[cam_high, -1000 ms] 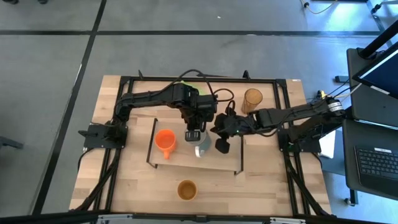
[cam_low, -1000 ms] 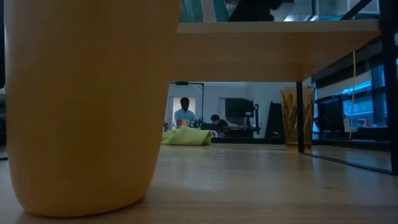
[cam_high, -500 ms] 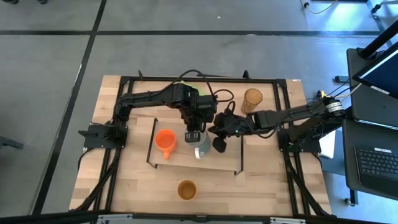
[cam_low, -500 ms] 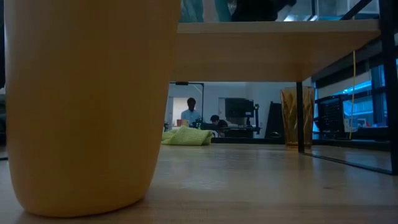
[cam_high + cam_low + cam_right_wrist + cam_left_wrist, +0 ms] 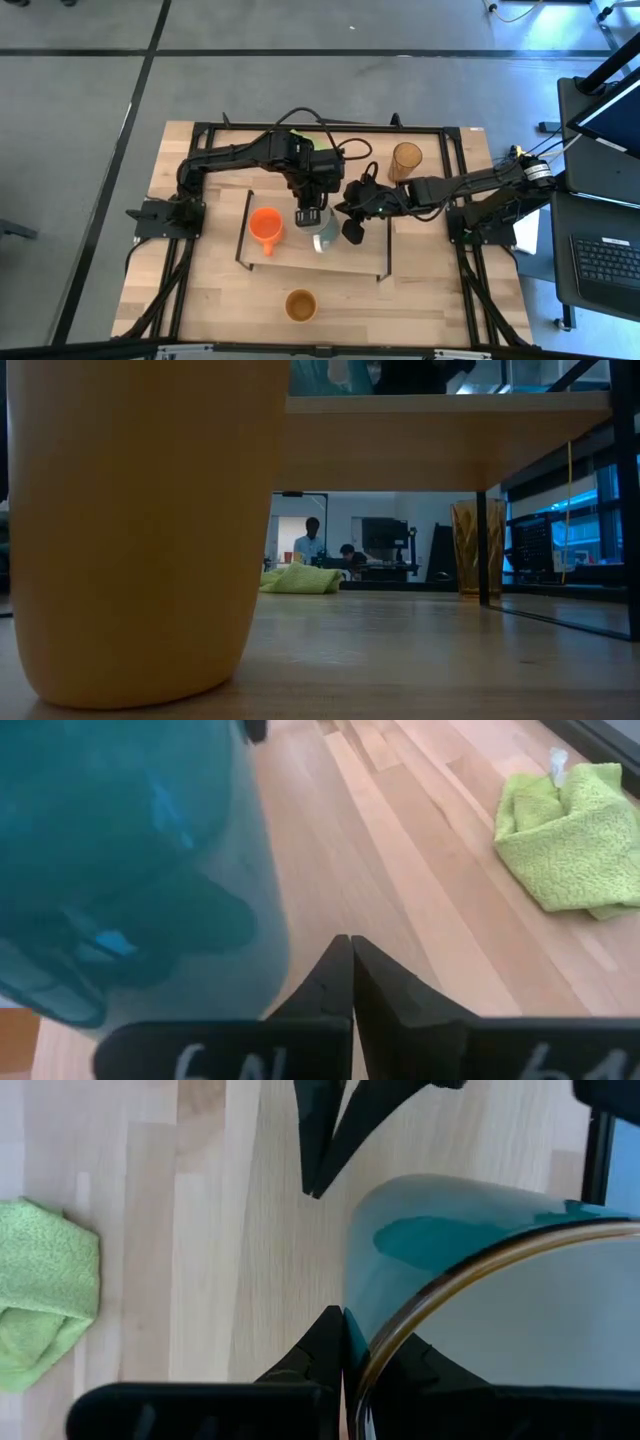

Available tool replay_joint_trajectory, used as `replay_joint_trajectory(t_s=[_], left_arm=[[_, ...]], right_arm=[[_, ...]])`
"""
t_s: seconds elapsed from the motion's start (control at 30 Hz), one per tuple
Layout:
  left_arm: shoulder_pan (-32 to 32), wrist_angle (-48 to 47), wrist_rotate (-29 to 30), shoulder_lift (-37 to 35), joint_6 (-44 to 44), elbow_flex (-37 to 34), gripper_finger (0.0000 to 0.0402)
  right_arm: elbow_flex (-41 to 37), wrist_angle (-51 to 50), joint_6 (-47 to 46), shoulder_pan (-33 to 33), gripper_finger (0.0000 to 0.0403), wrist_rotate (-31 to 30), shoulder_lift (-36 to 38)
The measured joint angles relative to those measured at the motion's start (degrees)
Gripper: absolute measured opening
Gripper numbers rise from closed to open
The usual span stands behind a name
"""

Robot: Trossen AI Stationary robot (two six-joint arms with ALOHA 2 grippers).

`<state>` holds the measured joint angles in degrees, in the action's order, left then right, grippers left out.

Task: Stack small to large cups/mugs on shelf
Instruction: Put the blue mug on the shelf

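Clamped white mug (image 5: pixel 324 236) by its rim with left gripper (image 5: pixel 311 216), mid-shelf (image 5: pixel 300 265), right of orange mug (image 5: pixel 266 226), for size order. Kept right gripper (image 5: pixel 355 232) pinched together, empty, beside it.

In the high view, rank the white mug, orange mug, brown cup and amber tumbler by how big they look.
1. White mug, partly hidden under the left gripper.
2. Orange mug.
3. Brown cup and amber tumbler: too alike from straight above to rank.
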<state>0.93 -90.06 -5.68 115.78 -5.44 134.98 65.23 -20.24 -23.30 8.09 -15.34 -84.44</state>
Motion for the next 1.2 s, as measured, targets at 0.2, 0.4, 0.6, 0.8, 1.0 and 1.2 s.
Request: replay_joint_trajectory(t_s=[0.2,0.4,0.6,0.8,1.0,1.2], left_arm=[[-0.3,0.0,0.3,-0.5,-0.4,0.0,0.0019],[-0.6,0.0,0.5,-0.8,0.3,0.0,0.0019],[-0.3,0.0,0.3,-0.8,1.1,0.0,0.0019],[0.0,-0.1,0.2,-0.7,1.4,-3.6,0.0019],[0.1,0.3,0.2,-0.8,1.3,-5.5,0.0020],[0.4,-0.1,0.2,-1.4,1.4,-5.6,0.0019]], right_arm=[[0.0,0.0,0.0,-0.7,0.0002,0.4,0.0],[0.0,1.2,-1.0,-0.7,0.0002,2.0,0.0],[0.0,1.4,-2.2,0.3,0.0002,2.4,0.0],[0.0,1.6,-3.4,1.2,0.0002,3.2,0.0],[0.0,1.5,-3.4,1.2,0.0003,3.1,0.0],[0.0,0.3,-3.4,1.2,0.0003,4.6,0.0]])
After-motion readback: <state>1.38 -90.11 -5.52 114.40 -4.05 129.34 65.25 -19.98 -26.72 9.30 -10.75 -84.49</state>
